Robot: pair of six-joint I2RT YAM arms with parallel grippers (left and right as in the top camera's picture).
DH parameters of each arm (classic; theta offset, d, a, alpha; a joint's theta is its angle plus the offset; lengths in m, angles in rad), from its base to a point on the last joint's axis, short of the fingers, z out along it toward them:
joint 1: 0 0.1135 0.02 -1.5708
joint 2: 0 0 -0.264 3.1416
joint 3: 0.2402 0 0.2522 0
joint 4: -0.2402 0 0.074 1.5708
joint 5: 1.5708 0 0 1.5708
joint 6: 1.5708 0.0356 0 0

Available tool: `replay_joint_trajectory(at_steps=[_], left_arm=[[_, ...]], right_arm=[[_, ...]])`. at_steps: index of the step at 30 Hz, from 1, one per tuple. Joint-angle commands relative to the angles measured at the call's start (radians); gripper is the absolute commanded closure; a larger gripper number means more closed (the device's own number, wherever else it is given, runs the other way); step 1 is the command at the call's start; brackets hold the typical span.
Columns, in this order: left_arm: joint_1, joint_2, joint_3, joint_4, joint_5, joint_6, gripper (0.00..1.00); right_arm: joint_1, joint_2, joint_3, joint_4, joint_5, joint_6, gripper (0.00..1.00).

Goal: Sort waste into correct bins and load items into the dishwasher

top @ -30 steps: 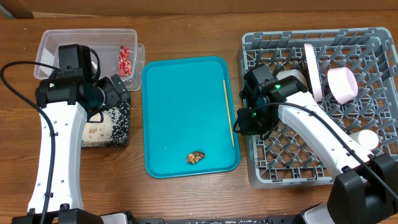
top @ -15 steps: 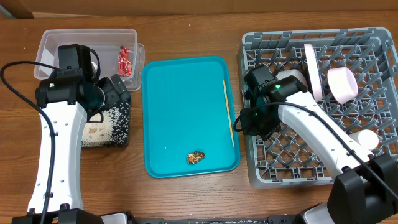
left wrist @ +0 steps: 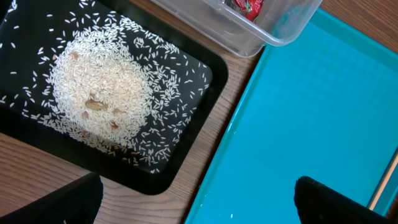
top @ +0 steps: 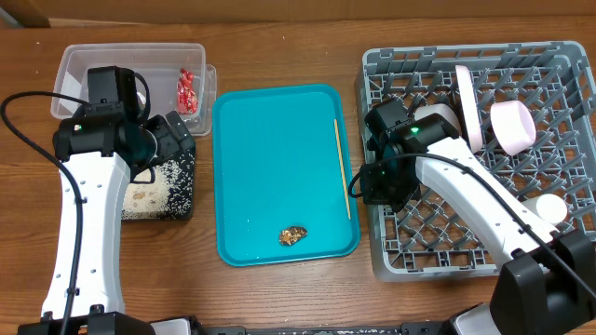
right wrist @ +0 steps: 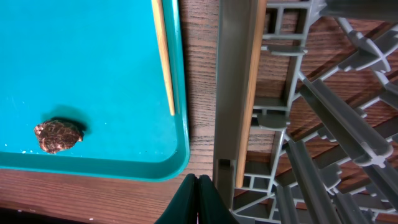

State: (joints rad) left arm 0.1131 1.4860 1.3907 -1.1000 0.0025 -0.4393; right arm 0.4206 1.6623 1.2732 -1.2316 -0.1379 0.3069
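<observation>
My left gripper [left wrist: 196, 208] is open and empty, over the gap between the black tray [left wrist: 186, 134] holding white rice [left wrist: 99, 93] and the teal tray [left wrist: 311, 124]. The clear tub [top: 84, 65] holds the red wrapper [top: 187, 90]. My right gripper [right wrist: 199, 190] is shut and empty, low beside the grey dish rack's [top: 484, 251] left wall [right wrist: 227, 93]. One chopstick [right wrist: 245, 118] lies along that wall. The other chopstick [top: 342, 167] and the brown scrap [top: 293, 235] lie on the teal tray. The tissue is hidden.
The rack holds an upright white plate [top: 466, 98], a pink bowl [top: 512, 126], a white bowl [top: 436, 115] and a white cup [top: 549, 207]. The teal tray [top: 279, 158] sits mid-table between the bins and the rack. The left arm covers part of the tub and black tray.
My right gripper has edged slightly to the right toward the rack wall. The left arm has not moved.
</observation>
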Motion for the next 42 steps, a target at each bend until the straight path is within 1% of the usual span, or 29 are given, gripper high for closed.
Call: replay_joint_trajectory(at_steps=[1,39,42], left_arm=[[0.002,-0.018,0.020,0.001,-0.013,-0.010,0.00],[0.002,-0.018,0.020,0.001,-0.013,-0.010,0.00],[0.002,-0.018,0.020,0.001,-0.013,-0.010,0.00]], right_arm=[[-0.003,-0.024,-0.005,-0.006,0.051,0.009,0.96],[-0.003,-0.024,-0.005,-0.049,0.076,0.011,0.96],[-0.003,-0.024,-0.005,-0.053,0.045,-0.034,0.95]])
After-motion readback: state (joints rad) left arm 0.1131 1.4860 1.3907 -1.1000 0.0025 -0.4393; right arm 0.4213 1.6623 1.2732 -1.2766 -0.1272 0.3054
